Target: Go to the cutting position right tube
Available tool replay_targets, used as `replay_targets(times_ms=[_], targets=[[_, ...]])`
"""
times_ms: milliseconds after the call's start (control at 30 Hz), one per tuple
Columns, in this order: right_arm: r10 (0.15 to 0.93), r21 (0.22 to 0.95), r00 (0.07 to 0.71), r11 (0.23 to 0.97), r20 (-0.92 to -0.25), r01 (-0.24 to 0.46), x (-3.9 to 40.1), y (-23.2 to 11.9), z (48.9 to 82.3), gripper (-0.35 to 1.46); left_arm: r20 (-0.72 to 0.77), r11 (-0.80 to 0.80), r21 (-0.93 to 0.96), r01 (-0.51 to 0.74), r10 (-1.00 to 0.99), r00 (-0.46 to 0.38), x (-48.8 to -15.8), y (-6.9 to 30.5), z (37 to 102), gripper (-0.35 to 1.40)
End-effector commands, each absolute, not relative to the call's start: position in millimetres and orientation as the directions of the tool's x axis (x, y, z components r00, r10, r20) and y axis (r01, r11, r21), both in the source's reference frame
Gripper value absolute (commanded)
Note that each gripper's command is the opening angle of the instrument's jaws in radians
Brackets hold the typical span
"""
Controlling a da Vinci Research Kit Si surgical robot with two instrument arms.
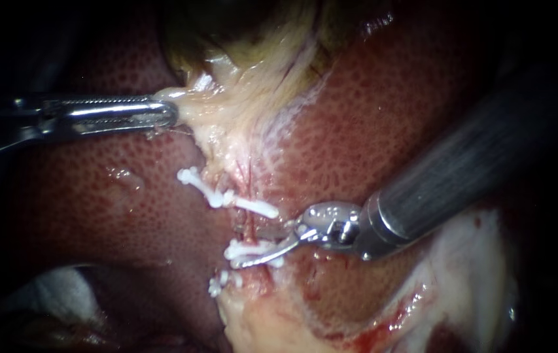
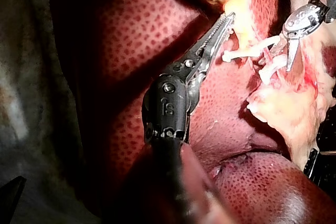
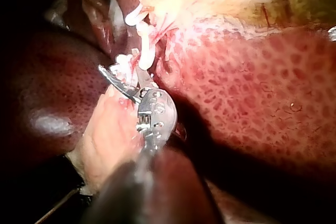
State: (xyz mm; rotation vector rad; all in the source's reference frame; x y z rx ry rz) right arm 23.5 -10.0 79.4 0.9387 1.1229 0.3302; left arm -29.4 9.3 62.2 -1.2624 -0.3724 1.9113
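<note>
A thin reddish tube (image 1: 250, 221) runs down pale tissue between white clips: one clip (image 1: 226, 196) above, another clip (image 1: 247, 249) below, a third clip (image 1: 216, 284) lower still. My right instrument (image 1: 247, 245) comes in from the upper right, its two blades open at the tube between the upper two clips; the lower blade lies along the second clip. The right wrist view shows the right instrument (image 3: 119, 69) with its blades spread beside the clips (image 3: 137, 19). My left instrument (image 1: 164, 114) is shut on pale gallbladder tissue (image 1: 190, 101), holding it toward the left; the left wrist view shows this left instrument (image 2: 227, 20) too.
Dark red mottled liver (image 1: 95, 196) lies on both sides of the tube. Yellowish gallbladder tissue (image 1: 246, 59) lies above. Pale fatty tissue (image 1: 272, 320) with a little blood lies below. White gauze (image 1: 56, 287) shows at the lower left.
</note>
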Motion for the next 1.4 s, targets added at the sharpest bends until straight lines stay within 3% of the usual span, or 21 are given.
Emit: replay_targets(times_ms=[33,533,1400], targets=[[0.661,0.779,0.427,0.588,-0.617,0.216,23.8,-10.0,79.6,0.74,-0.636,-0.638,-0.621,-0.455,0.75,-0.184,-29.4,9.3,62.2,-0.35],[0.711,0.803,0.378,0.559,-0.593,0.207,27.1,-9.4,80.5,0.71,-0.635,-0.638,-0.62,-0.457,0.75,-0.186,-29.6,9.3,62.2,-0.35],[0.726,0.812,0.369,0.552,-0.58,0.191,27.1,-8.8,81.2,0.56,-0.635,-0.638,-0.619,-0.457,0.75,-0.186,-29.7,9.3,62.2,-0.35]])
